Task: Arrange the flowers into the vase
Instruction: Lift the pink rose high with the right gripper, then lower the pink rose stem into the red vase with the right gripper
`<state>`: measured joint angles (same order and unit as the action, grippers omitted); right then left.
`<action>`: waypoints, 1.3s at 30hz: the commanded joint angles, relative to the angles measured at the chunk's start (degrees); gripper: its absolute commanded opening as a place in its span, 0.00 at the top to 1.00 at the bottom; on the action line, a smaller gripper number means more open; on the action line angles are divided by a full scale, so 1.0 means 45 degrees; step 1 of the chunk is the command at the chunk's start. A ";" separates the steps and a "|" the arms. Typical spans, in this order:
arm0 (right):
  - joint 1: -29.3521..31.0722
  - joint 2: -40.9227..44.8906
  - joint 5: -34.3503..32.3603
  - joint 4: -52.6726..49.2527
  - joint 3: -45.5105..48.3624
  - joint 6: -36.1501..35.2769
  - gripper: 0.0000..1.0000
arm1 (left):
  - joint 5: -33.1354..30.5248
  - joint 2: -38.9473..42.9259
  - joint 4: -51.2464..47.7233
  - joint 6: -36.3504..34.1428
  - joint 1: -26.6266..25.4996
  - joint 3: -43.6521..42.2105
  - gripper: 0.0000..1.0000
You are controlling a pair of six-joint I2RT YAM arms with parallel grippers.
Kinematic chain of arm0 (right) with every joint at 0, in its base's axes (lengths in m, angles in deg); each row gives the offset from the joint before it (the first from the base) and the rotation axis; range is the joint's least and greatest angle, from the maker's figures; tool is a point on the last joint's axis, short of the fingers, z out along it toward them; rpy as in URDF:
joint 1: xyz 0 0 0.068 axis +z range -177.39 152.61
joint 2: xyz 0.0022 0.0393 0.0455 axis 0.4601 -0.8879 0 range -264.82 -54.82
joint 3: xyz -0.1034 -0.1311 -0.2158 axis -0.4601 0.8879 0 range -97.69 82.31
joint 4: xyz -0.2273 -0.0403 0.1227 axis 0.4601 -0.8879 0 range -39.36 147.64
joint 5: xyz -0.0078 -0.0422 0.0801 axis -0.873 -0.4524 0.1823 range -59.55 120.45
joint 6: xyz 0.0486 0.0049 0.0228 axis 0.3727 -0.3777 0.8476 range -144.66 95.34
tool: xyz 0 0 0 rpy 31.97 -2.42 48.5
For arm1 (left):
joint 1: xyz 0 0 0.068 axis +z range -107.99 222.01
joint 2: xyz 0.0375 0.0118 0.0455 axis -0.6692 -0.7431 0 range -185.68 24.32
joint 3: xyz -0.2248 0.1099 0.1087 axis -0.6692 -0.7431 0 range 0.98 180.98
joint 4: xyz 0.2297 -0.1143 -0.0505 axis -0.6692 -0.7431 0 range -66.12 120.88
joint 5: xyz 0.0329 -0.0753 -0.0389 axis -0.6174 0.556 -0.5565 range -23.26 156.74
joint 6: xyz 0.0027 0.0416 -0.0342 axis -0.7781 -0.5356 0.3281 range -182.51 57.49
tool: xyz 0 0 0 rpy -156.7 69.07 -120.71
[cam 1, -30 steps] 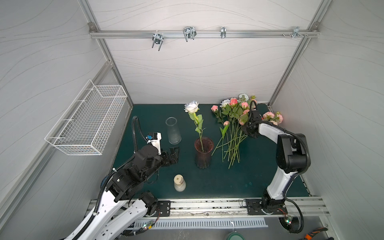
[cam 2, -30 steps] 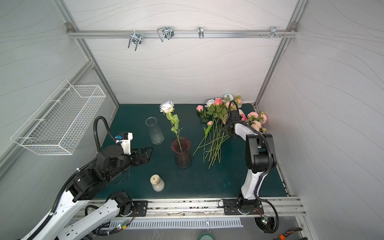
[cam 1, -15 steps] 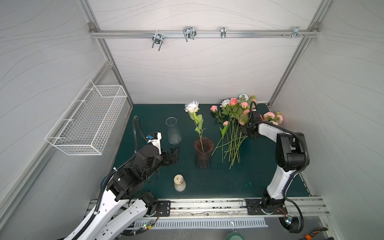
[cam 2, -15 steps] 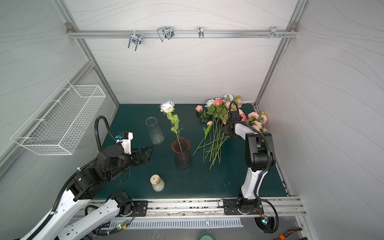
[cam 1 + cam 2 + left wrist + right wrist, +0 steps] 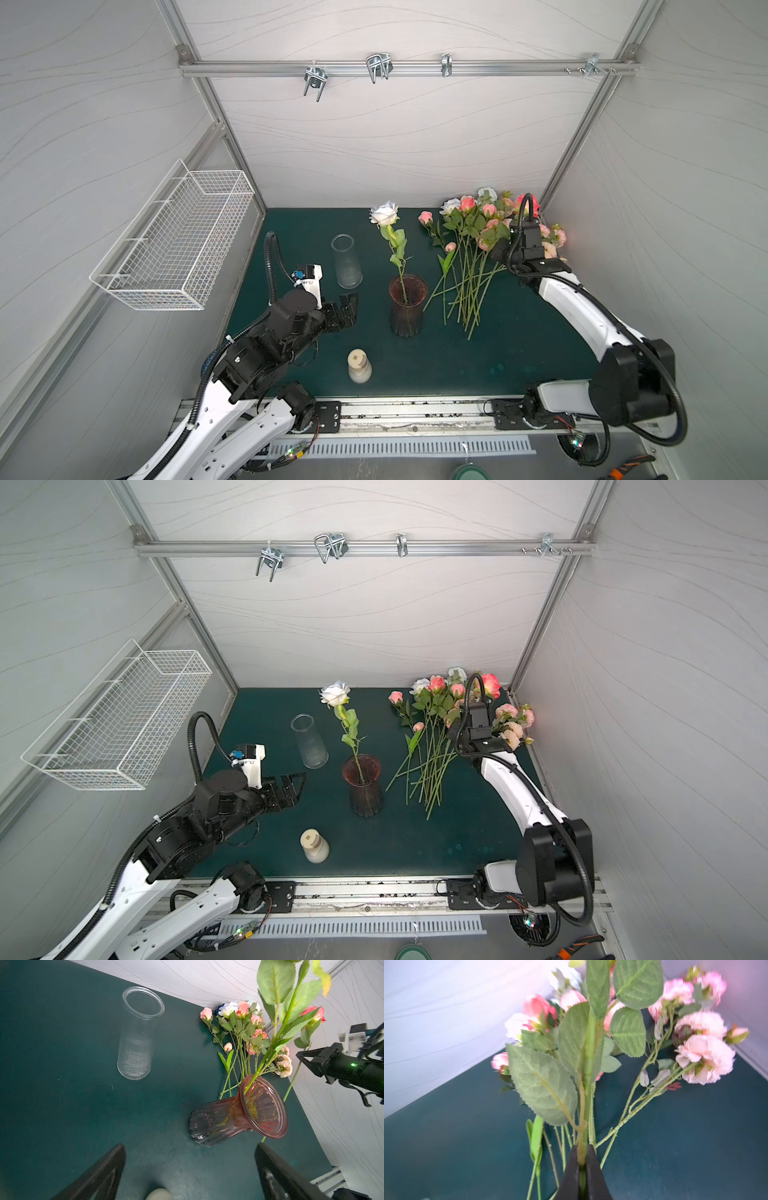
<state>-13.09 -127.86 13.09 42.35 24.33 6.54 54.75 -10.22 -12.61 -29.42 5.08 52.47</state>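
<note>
Clamps right gripper (image 5: 582, 1148) tight on long green leafy stem (image 5: 588, 1064), far-right pile (image 5: 469, 266), prob. for ribbed reddish glass vase (image 5: 407, 307); holds left gripper (image 5: 348, 311) wide, empty, near-left.

Pink flowers (image 5: 468, 203); red ribbed vase (image 5: 407, 309); teal mat (image 5: 519, 353).

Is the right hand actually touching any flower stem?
Touching. The right wrist view shows the right hand clamped shut on a green leafy flower stem.

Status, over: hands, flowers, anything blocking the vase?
Right hand shut on a rose stem in the flower pile; left hand open beside the red vase. One white rose in that vase. Clear glass and bottle stand left, off the path.
</note>
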 commanded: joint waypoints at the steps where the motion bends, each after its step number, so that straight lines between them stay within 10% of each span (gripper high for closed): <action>1: 0.0495 0.1595 -0.0734 0.0137 -0.0102 -0.0651 1.00 | -0.0326 0.0255 0.0347 0.0012 -0.0055 0.0490 0.01; 12: 0.2963 0.5527 0.1616 0.1981 -0.1241 -0.1858 1.00 | -0.0693 0.0862 0.0109 0.0105 -0.0046 0.0630 0.01; 21: 0.7222 0.3041 0.1479 0.5633 -0.3678 -0.4042 1.00 | -0.0677 0.0853 0.0029 0.0305 -0.0046 0.0654 0.01; 39: 0.8796 0.0462 0.1794 0.8887 -0.1570 -0.5171 1.00 | -0.0753 0.0816 -0.0149 0.0325 -0.0047 0.0776 0.01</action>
<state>25.23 -126.55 20.67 77.52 15.17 -15.34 52.37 -6.68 -14.29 -28.22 5.08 53.67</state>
